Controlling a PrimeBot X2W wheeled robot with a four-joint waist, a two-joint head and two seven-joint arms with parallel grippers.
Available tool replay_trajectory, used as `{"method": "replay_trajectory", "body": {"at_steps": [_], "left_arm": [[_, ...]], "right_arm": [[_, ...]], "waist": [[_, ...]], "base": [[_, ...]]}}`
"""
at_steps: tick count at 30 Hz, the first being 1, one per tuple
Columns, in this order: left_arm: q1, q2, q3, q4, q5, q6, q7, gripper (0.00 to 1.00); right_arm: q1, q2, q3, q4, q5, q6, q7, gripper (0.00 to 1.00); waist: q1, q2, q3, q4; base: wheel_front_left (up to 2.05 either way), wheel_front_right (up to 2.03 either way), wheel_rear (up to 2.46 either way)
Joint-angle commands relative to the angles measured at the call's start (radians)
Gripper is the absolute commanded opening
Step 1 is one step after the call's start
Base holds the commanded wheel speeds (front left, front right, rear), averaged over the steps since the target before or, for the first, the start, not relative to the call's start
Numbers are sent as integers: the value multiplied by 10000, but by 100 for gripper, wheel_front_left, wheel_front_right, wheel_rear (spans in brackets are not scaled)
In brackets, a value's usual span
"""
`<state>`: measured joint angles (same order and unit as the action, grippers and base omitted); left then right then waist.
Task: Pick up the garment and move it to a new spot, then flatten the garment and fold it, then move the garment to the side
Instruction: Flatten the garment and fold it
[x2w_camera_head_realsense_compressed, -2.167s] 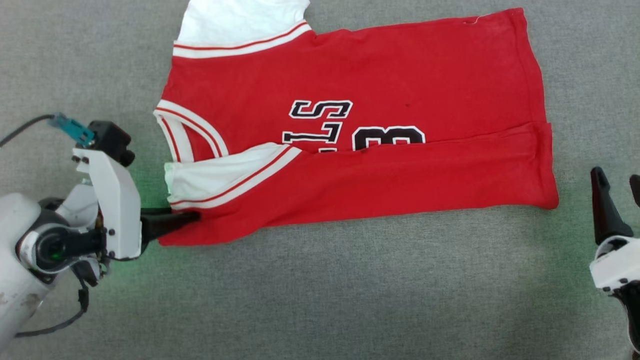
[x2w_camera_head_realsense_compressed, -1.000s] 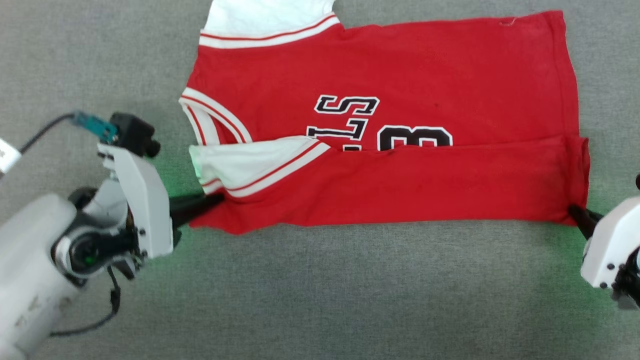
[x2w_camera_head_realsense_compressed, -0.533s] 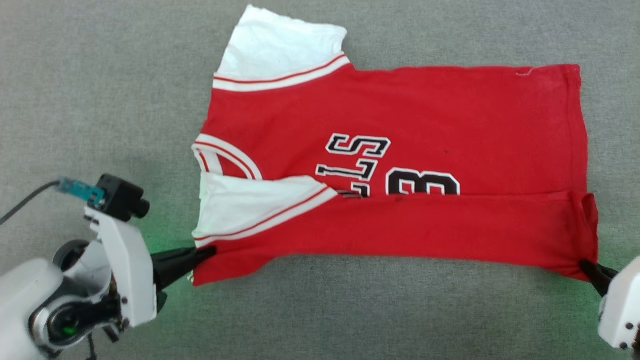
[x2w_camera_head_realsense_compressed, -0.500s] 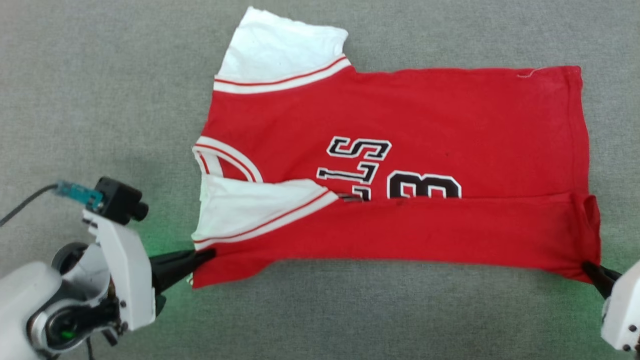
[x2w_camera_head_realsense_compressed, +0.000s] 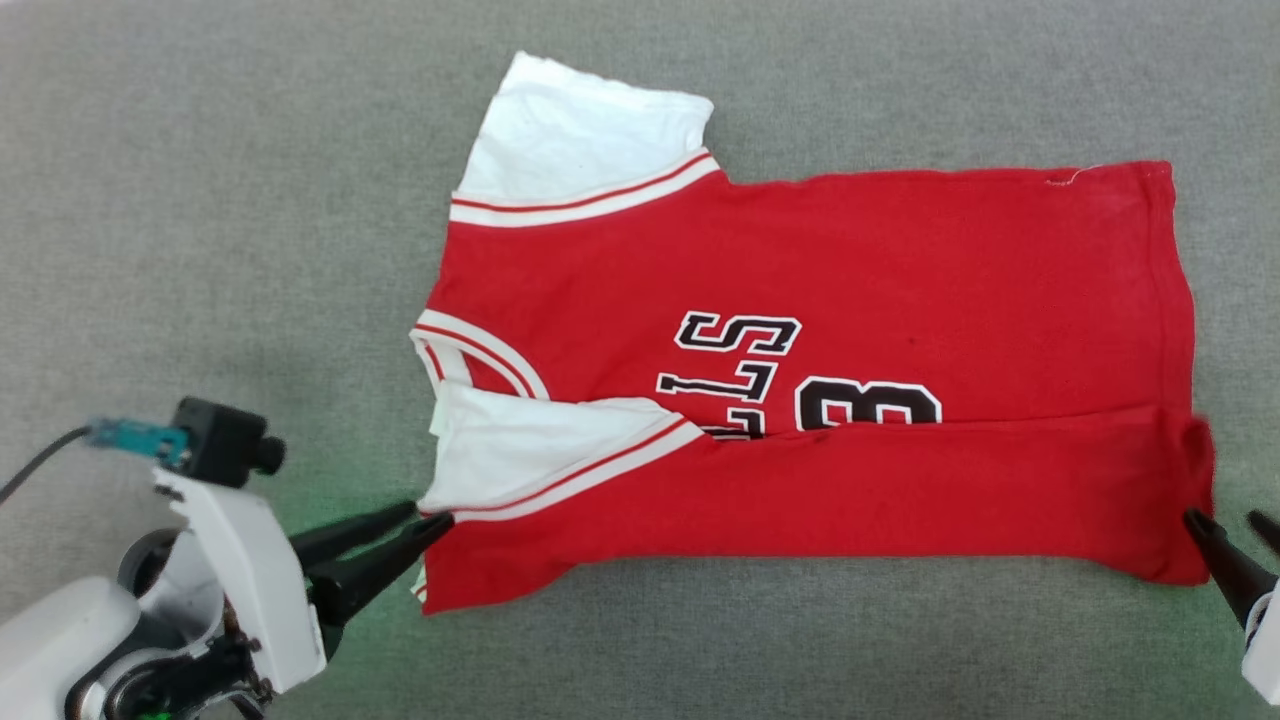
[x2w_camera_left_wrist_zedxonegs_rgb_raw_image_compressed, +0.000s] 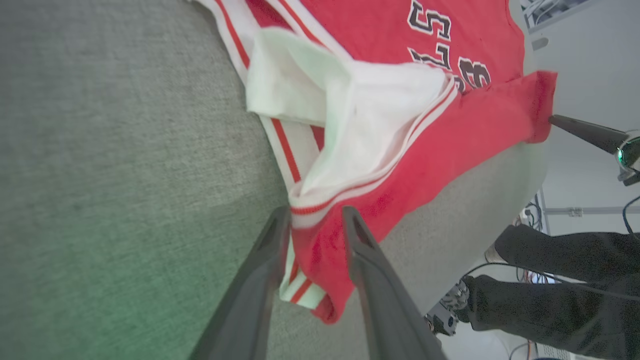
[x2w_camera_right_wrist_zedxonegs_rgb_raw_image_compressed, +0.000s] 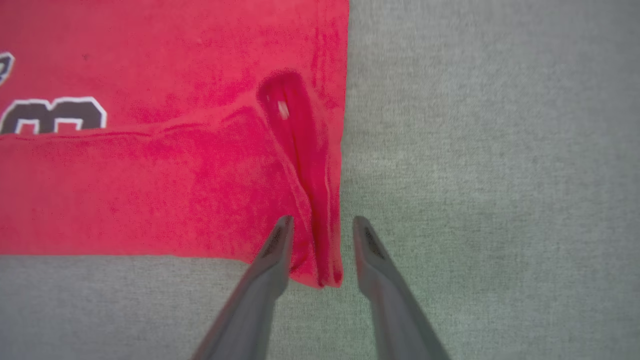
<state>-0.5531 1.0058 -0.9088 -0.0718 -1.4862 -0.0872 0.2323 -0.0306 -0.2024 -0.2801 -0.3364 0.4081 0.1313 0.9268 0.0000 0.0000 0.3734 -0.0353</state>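
Yet left wrist shows person's legs (x2w_camera_left_wrist_zedxonegs_rgb_raw_image_compressed: 560, 305) past garment (x2w_camera_left_wrist_zedxonegs_rgb_raw_image_compressed: 450, 150).

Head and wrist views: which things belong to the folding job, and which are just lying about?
Job: garment; grey surface under it; left gripper and right gripper, jaws open at its near corners.
Lying about: person's legs; cables beyond the surface's edge.
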Motion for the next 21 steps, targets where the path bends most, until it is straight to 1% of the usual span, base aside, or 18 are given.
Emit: {"method": "replay_trajectory", "body": {"at_steps": [1,5,9,11,12,13,14,17,19,21], "left_arm": [[264,-8,116,34,-52,108,-331,100],[870,-80,448,106,-115,429,-1611,100],[1446,-355,843,300,-24,800,-3175,100],[1621,-565,1072,453,97,995,-3984,100],[1621,-565,1072,453,97,995,-3984,100],[1726,-812,1307,594,267,1048,-4526,100],[1726,-812,1307,594,267,1048,-4526,100],[1546,-1100,1622,948,1208,1271,-4881,100],[1277,-1365,1901,1105,1786,1184,-4948,100],[904,-1445,2238,1412,2342,1026,-4964,100]], "right_arm": [[-36,32,-40,-71,-55,-11,-266,100],[-228,-21,191,-135,-206,-11,-1305,100],[-505,15,562,119,-540,-9,-2954,100],[-729,162,695,396,-751,-11,-3916,100],[-729,162,695,396,-751,-11,-3916,100],[-917,355,884,718,-1019,-9,-4890,100],[-917,355,884,718,-1019,-9,-4890,100],[-1180,678,1234,1298,-1333,-9,-6361,100],[-1376,857,1477,1641,-1526,-9,-7246,100],[-1578,1022,1730,2002,-1678,-9,-8062,100]], "waist": [[0,0,-178,64],[0,0,-397,174],[0,0,-493,363],[0,0,-482,465],[0,0,-482,465],[0,0,-444,543],[0,0,-444,543],[0,0,-344,609],[0,0,-237,560],[0,0,-103,419]], "base": [[0,0,0],[0,0,0],[0,0,0],[0,0,0],[0,0,0],[0,0,0],[0,0,0],[0,0,0],[0,0,0],[0,0,0]]}}
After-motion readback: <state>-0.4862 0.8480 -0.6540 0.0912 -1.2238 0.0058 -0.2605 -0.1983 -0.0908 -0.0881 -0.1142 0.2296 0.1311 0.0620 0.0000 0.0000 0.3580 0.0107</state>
